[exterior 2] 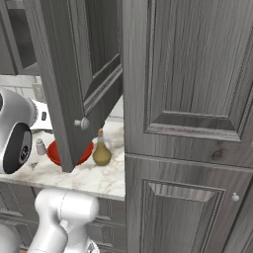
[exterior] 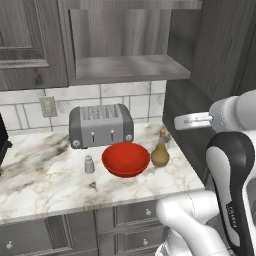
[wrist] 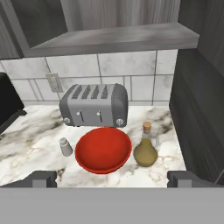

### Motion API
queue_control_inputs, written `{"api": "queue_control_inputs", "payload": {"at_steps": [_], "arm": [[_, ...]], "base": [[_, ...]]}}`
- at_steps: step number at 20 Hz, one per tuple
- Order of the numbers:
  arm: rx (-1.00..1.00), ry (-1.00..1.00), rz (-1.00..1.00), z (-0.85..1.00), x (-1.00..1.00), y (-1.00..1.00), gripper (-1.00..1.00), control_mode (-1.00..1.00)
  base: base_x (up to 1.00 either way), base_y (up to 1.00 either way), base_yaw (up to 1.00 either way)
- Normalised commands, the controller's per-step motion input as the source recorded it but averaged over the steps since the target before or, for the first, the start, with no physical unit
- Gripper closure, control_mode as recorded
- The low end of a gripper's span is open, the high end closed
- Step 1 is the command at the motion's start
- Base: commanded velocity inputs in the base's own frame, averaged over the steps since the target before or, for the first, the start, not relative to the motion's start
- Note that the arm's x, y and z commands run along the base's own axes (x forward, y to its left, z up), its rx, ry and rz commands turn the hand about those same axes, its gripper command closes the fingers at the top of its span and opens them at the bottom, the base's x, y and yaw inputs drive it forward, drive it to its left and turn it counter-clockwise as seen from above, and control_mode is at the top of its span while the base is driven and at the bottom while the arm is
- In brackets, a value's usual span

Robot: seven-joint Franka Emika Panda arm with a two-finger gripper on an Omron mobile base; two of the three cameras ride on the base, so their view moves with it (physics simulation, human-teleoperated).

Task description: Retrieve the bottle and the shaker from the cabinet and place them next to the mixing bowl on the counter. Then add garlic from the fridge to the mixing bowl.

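Three items stand on the counter [exterior: 45, 175] in front of the toaster [wrist: 94, 105]: the mixing bowl [wrist: 103, 150] in the middle, the shaker [wrist: 65, 147] just beside it on one side and the bottle [wrist: 145, 146] just beside it on the other, all upright. The cabinet [exterior: 125, 67] shelf niche above is bare. The jaws [wrist: 112, 178] hang spread wide above the counter edge, grasping nothing.

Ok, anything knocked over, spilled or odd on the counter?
Nothing stands out. The bottle and shaker stand upright either side of the red bowl, the counter shows no spill, and the toaster sits square behind.
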Motion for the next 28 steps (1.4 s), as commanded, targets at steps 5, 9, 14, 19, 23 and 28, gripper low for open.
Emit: {"api": "queue_control_inputs", "payload": {"at_steps": [5,9,14,19,23,28], "arm": [[0.0,-0.01,0.01,0.2,-0.89,0.0,-1.0,-1.0],[0.01,-0.03,0.0,0.0,-0.15,0.0,-1.0,-1.0],[0.0,-0.01,0.0,0.0,0.0,0.0,-1.0,-1.0],[0.0,0.0,0.0,0.0,0.0,0.0,-1.0,1.0],[0.0,0.0,0.0,0.0,0.0,0.0,-1.0,1.0],[0.0,0.0,0.0,0.0,0.0,0.0,-1.0,1.0]], "base": [[0.0,0.0,0.0],[0.0,0.0,0.0],[0.0,0.0,0.0],[-0.09,0.0,0.0],[-1.0,0.77,0.13],[-0.64,1.0,0.18]]}}
